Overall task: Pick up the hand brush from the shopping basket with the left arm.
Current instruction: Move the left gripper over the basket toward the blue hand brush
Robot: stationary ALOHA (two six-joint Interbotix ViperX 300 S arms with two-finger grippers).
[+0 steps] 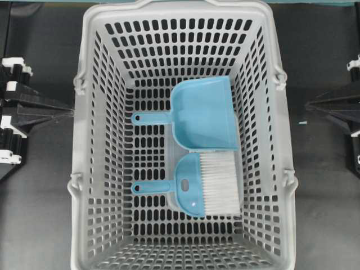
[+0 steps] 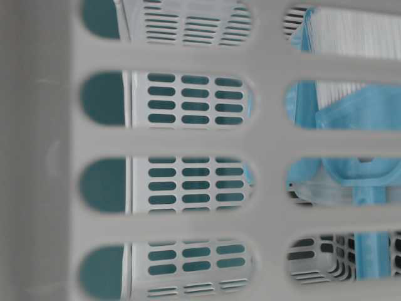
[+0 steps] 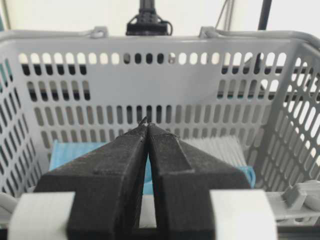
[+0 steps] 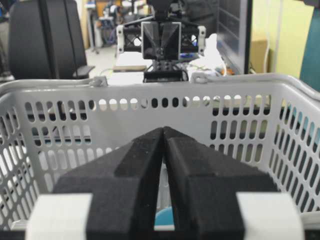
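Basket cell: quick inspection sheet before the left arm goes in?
Surface: dark table, bare where it shows.
Job's things: grey shopping basket centred; hand brush flat on a clear plastic container on its floor, handle toward the left arm, white bristles toward the right arm.
Clutter: blue dustpan beside the brush, on the basket's far side; whether they touch is unclear.
Grippers: left gripper shut, outside the basket wall; right gripper shut, outside the opposite wall.
Cables: a black one loops at the mount beyond the basket.
Surroundings: office chair and a dark screen behind the cell.
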